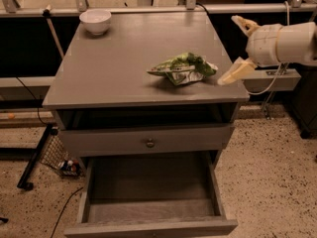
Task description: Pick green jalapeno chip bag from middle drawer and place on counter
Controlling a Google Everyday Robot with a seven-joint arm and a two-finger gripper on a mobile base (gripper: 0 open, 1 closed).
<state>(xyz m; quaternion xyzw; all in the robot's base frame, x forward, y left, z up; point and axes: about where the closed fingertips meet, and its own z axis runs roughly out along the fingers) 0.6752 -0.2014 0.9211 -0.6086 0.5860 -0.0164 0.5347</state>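
Note:
The green jalapeno chip bag (183, 68) lies flat on the grey counter (124, 63), near its right front part. My gripper (237, 48) is open and empty, just off the counter's right edge, to the right of the bag and apart from it. One cream finger (233, 74) points down-left toward the bag, the other (243, 23) points up-left. The middle drawer (151, 185) is pulled out below, and its grey bottom board is bare.
A white bowl (95, 20) stands at the counter's back left. A shallower drawer front with a round brass knob (149, 143) sits shut above the open drawer. A black stand leg and cables lie on the speckled floor at the left.

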